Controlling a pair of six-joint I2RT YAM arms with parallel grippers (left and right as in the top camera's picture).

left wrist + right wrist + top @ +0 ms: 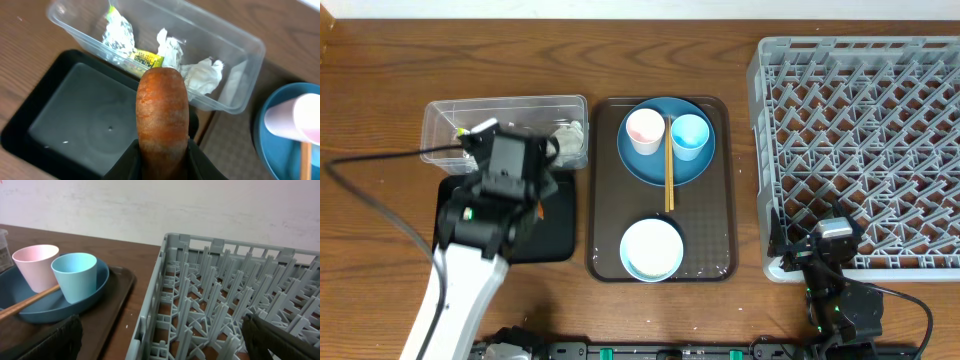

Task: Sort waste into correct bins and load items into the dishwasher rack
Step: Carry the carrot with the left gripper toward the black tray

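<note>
Dark wood-grain table [380, 60]. Waste sorting is in hand: the left gripper [163, 160], nearly closed, pinches a stubby matte-orange carrot [162, 105] above the glossy black tray [60, 120]. Beside it, the clear tub [240, 50] holds crumpled napkins [202, 75] and a foil wrapper [120, 32]. Next move is probably to release over the tray. The right gripper [165, 342] is wide open and empty by the grey pegged rack [225, 280]. The plate [665, 140] is not yet racked.

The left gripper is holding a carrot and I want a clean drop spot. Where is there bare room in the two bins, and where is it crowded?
For the carrot, the black tray shows bare floor, bordered on its far side by the clear tub. The tub is crowded: the wrapper and napkins cover most of it.
</note>
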